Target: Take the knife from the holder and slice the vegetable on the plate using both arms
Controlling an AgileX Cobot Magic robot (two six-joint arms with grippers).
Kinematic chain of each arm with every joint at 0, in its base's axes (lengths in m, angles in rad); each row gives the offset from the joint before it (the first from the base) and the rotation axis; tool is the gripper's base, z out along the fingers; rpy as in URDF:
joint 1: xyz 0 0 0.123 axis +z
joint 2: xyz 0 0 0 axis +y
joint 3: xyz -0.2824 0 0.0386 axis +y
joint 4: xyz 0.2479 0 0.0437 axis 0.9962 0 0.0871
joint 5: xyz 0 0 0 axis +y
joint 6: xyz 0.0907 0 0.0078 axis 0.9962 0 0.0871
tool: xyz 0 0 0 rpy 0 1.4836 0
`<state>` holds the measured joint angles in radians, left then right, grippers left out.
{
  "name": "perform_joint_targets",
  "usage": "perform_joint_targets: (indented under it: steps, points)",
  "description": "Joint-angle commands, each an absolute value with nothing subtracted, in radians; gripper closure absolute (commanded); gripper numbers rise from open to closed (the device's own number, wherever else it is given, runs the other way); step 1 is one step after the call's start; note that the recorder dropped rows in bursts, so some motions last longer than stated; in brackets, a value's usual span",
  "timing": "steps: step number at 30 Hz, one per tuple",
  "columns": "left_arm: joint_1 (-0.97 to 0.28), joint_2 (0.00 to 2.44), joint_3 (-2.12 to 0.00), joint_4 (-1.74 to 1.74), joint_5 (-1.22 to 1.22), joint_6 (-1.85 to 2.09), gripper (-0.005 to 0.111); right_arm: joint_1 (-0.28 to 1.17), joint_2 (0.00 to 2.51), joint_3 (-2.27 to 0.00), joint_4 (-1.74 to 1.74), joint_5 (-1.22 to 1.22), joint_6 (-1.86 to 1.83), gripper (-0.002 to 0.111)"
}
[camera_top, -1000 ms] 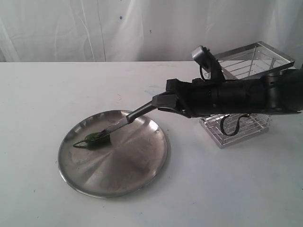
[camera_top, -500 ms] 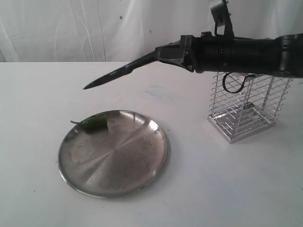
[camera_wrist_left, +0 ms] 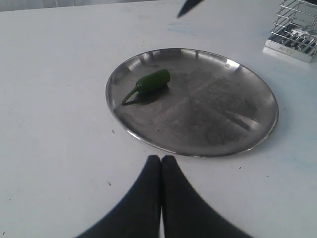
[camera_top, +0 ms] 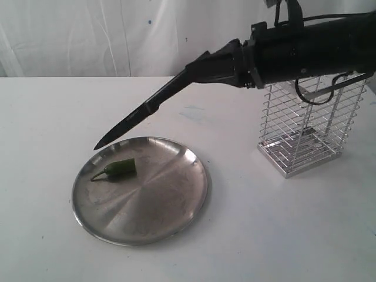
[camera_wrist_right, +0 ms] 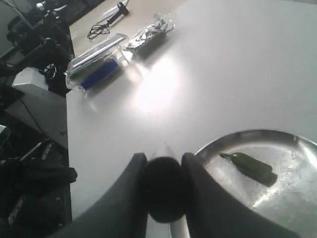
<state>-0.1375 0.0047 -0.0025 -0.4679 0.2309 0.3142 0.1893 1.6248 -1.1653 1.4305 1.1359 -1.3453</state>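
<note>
I see my right gripper (camera_top: 197, 69) clamped on the knife (camera_top: 144, 110), tip above the plate (camera_top: 176, 205) rim near the vegetable (camera_top: 117, 169), while my left gripper (camera_wrist_left: 161, 161) sits closed beside that plate.

The dark knife (camera_top: 143, 112) slants down in the air, tip above the far rim of the round steel plate (camera_top: 170, 205). A small green vegetable (camera_top: 117, 169) lies on that plate. The chrome wire holder (camera_top: 305, 126) stands upright, well apart.
</note>
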Motion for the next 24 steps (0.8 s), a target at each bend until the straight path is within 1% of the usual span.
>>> perform_joint_targets:
  steps: [1, 2, 6, 9, 14, 20, 24]
  points:
    - [-0.144, 0.0, 0.0, -0.481, 0.234, 0.315, 0.107, 0.248, 1.527, -0.965, 1.679, 1.057, -1.477, 0.108]
    - [-0.144, 0.0, 0.0, -0.481, 0.234, 0.315, 0.107, 0.264, 1.52, -0.911, 1.744, 1.051, -1.519, 0.108]
    - [-0.144, 0.0, 0.0, -0.481, 0.234, 0.315, 0.107, 0.345, 1.529, -0.743, 1.744, 0.884, -1.541, 0.108]
    - [-0.144, 0.0, 0.0, -0.481, 0.234, 0.315, 0.107, 0.361, 1.56, -0.697, 1.744, 0.77, -1.52, 0.108]
    - [-0.144, 0.0, 0.0, -0.481, 0.234, 0.315, 0.107, 0.361, 1.596, -0.733, 1.744, 0.768, -1.44, 0.108]
    - [-0.144, 0.0, 0.0, -0.481, 0.234, 0.315, 0.107, 0.357, 1.609, -0.82, 1.744, 0.734, -1.245, 0.108]
    - [-0.144, 0.0, 0.0, -0.481, 0.234, 0.315, 0.107, 0.357, 1.665, -0.848, 1.744, 0.744, -1.178, 0.108]
